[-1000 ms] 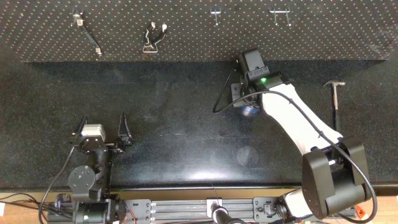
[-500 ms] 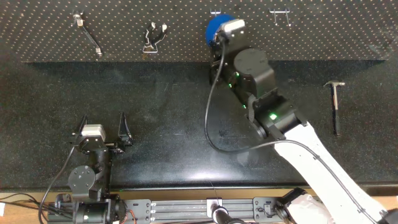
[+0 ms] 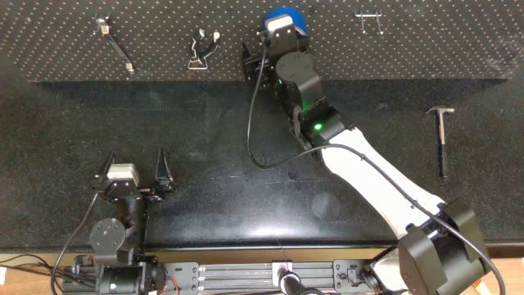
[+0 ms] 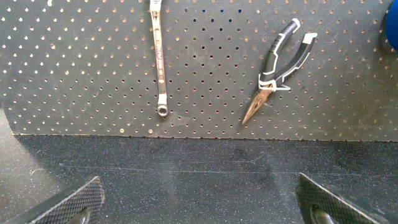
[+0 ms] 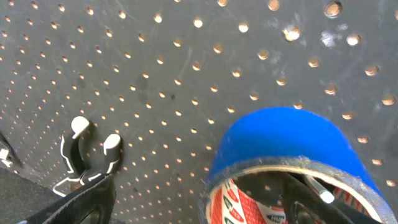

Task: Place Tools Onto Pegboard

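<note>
A blue tape roll (image 3: 285,18) sits against the pegboard (image 3: 426,49) at the hook in the upper middle; a metal peg (image 5: 318,190) shows inside the roll (image 5: 292,146). My right gripper (image 3: 266,45) is up at the board with its fingers spread wide, open (image 5: 189,208). One finger (image 5: 297,205) sits inside the roll's hole, the other (image 5: 78,202) is well off to the side. A wrench (image 3: 117,45) and pliers (image 3: 201,49) hang on the board. A hammer (image 3: 442,139) lies on the table at the right. My left gripper (image 3: 135,174) rests open near its base.
An empty double hook (image 3: 370,18) sticks out of the pegboard right of the tape. The left wrist view faces the wrench (image 4: 159,59), the pliers (image 4: 280,65) and the tape's edge (image 4: 392,25). The dark tabletop (image 3: 246,164) between the arms is bare.
The right arm lifted the blue tape roll from the table to the pegboard and shifted left. Its fingers have spread apart from the roll. The left arm has not moved.
</note>
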`<state>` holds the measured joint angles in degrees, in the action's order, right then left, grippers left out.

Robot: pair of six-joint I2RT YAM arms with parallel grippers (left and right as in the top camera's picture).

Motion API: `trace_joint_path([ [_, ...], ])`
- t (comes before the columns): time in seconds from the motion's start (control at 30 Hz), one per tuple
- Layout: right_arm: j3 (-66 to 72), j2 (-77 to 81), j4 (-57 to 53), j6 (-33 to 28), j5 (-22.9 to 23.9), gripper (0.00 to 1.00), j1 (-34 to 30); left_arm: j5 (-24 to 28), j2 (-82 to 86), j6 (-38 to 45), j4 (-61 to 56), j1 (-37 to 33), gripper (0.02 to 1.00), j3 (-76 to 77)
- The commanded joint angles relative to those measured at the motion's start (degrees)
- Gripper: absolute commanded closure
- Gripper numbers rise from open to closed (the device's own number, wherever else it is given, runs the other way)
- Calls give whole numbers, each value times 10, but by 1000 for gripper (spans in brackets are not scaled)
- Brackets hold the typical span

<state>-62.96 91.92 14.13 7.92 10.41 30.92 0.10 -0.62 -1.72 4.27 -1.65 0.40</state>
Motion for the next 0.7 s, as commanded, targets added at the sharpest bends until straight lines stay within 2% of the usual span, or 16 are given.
trace_joint_path([
  [0.03, -13, -142, -197, -1, -6, 47, -45, 5, 4, 5, 5, 1, 23, -1],
  [0.1, -76, -185, -392, -1, -64, 45, -134, 5, 4, 5, 4, 1, 23, -1],
  [0.17, -137, -187, -549, -2, -70, 42, -202, 4, 4, 5, 5, 1, 23, -1],
  [0.23, -160, -185, -711, -30, -70, 42, -318, 4, 4, 5, 5, 1, 23, -1],
  [0.27, -160, -179, -744, -37, -70, 42, -361, 4, 4, 5, 5, 1, 23, -1],
  [0.3, -160, -167, -771, -52, -71, 40, -419, 4, 4, 5, 5, 1, 23, -1],
  [0.4, -157, -117, -781, -68, -71, 42, -504, 4, 4, 5, 4, 1, 23, -1],
  [0.5, -141, -46, -805, -94, -71, 40, -537, 4, 4, 5, 5, 1, 23, -1],
  [0.6, -141, 2, -814, -164, -73, 40, -558, 4, 4, 5, 5, 1, 23, -1],
  [0.67, -141, 31, -814, -218, -113, 40, -619, 5, 4, 5, 5, 1, 23, -1],
  [0.7, -141, 39, -814, -223, -113, 40, -647, 5, 4, 5, 5, 1, 23, -1],
])
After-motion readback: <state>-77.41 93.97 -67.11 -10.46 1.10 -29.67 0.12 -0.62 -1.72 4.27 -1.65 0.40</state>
